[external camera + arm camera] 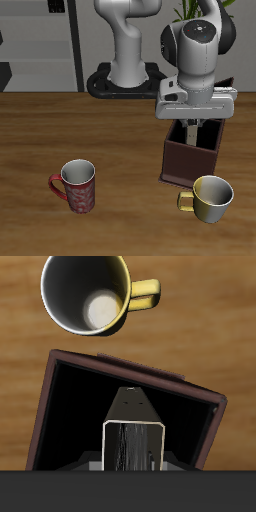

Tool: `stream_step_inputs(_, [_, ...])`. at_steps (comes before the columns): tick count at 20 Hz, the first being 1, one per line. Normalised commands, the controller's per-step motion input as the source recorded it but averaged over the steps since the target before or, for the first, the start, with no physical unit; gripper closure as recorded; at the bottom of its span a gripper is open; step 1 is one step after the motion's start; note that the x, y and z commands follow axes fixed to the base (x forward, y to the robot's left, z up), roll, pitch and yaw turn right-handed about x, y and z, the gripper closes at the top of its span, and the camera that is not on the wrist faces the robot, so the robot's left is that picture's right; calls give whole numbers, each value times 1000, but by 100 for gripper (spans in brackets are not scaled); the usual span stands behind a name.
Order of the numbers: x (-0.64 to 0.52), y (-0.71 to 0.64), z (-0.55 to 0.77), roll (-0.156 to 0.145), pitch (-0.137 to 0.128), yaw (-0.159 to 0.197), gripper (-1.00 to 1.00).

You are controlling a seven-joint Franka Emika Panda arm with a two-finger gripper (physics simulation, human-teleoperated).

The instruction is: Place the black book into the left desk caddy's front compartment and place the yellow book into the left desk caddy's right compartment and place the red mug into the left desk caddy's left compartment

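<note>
Black book (pixel 132 434) upright between fingers, clamped, hanging inside left desk caddy (pixel 190 158), over its large compartment. Red mug (pixel 77 185) on desk, well apart. Yellow-gold mug (pixel 212 197) just beside caddy.

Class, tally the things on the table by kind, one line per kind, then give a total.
Mugs: 2, the red mug and the yellow-gold mug
Desk caddies: 1, the left desk caddy
Books: 1, a book held over the caddy
Total: 4
</note>
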Motion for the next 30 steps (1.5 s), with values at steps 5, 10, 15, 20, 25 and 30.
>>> stream_step_inputs(5, [67, 30, -228, 4, 42, -2, 100])
stream_step_inputs(10, [-37, 28, -52, 20, 7, 6, -100])
stream_step_inputs(15, [-167, 99, 97, 17, -25, 15, -100])
stream_step_inputs(20, [-67, 11, 183, 3, -46, 46, -100])
stream_step_inputs(25, [-30, -376, 404, -50, -54, 31, -100])
stream_step_inputs(30, [91, -669, 401, -87, -49, 25, -100])
